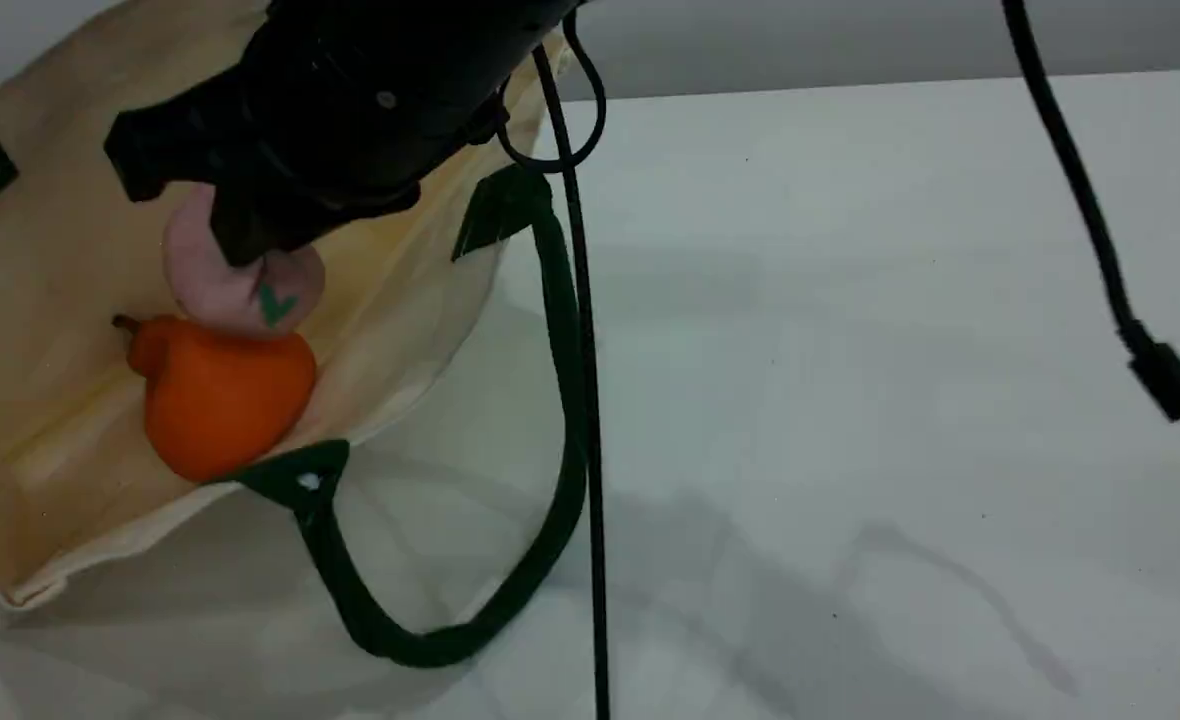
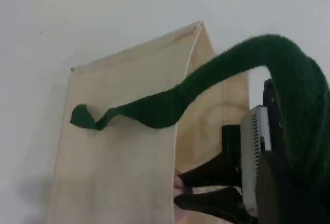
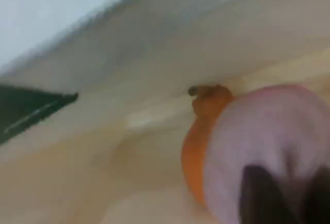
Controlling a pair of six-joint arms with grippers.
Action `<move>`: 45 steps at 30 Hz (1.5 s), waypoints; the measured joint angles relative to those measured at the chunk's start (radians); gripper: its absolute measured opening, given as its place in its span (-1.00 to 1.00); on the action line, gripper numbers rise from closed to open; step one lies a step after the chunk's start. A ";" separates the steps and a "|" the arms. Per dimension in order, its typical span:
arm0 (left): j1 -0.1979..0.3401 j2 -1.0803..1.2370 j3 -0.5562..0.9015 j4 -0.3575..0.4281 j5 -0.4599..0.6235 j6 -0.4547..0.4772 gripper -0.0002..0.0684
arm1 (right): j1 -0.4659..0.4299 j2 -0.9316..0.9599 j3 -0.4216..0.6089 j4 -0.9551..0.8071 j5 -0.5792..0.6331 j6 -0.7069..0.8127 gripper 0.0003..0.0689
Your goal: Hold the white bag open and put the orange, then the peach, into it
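The white bag (image 1: pixel 50 260) lies at the left of the table with its mouth open. One green handle (image 1: pixel 560 400) trails on the table. The orange (image 1: pixel 215 400) rests inside the bag near the rim. The peach (image 1: pixel 240 285) sits right above it, touching it, with my right gripper (image 1: pixel 235 240) coming down from above, its fingers on the peach. In the right wrist view the peach (image 3: pixel 268 136) fills the foreground and the orange (image 3: pixel 198 147) is behind it. My left gripper (image 2: pixel 270 147) holds the bag's other green handle (image 2: pixel 289 80) up, shut on it.
A black cable (image 1: pixel 590 500) hangs from the right arm and crosses the trailing handle. Another loose cable ends in a plug (image 1: pixel 1165 380) over the right of the white table (image 1: pixel 850 350).
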 joint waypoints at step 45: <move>-0.082 0.003 0.424 -0.003 -0.424 0.213 -0.25 | -0.190 -1.115 -0.001 -0.734 0.786 0.500 0.50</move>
